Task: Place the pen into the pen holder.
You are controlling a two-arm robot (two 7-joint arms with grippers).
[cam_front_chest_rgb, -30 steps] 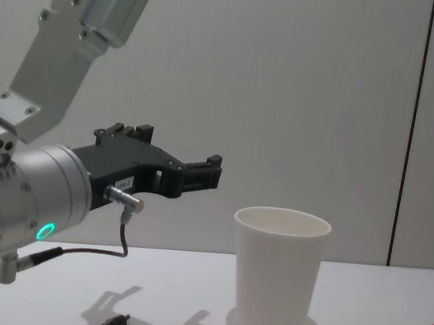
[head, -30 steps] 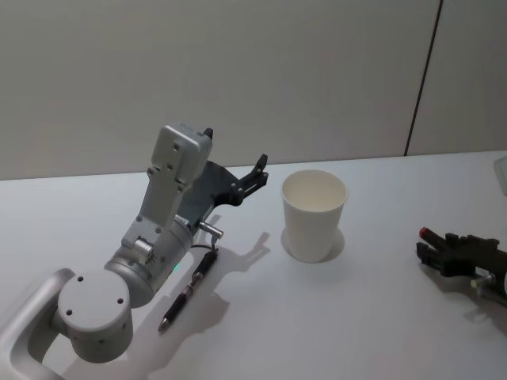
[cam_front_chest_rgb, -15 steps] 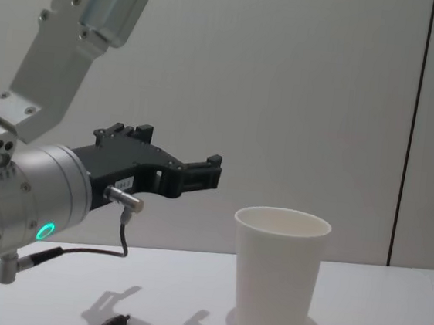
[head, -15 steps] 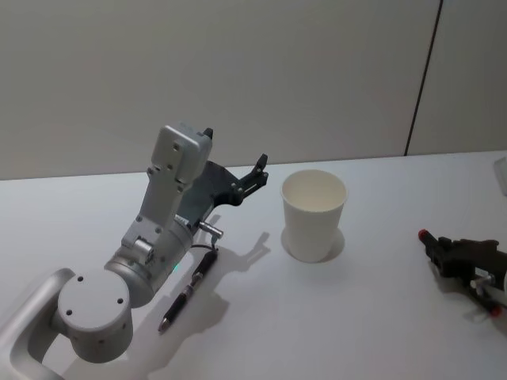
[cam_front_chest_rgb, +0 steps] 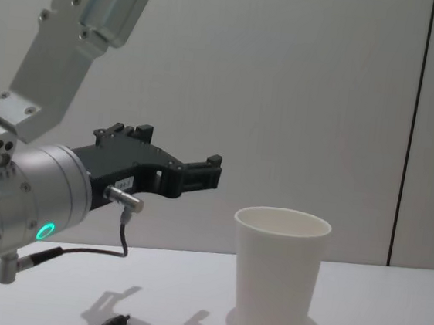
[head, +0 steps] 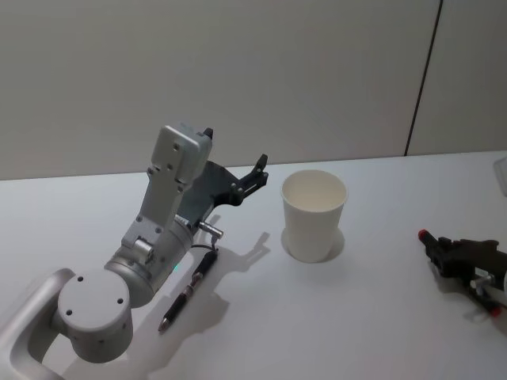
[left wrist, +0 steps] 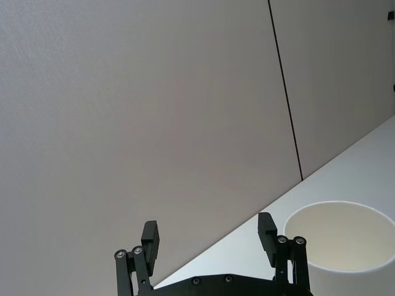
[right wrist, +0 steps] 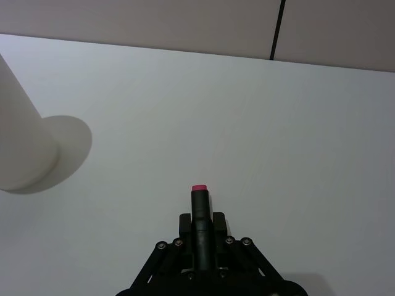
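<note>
White tapered paper cup (head: 314, 218) stands centre. Right gripper (right wrist: 200, 221), closed on a dark red-tipped pen (right wrist: 199, 196), should bring it upright over the rim; left gripper (left wrist: 208, 228) hovers left, wide open, empty.

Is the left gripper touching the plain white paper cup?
Apart. In the chest view the open left gripper hangs above and left of the white paper cup, bare wall between them. The right gripper holds a red-tipped pen.

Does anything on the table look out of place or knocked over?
Nothing is spilled or tipped; the paper cup stands upright. One oddity: a dark pen lies loose on the table near the raised, open left gripper, while the right gripper is shut on a second, red-tipped pen.
</note>
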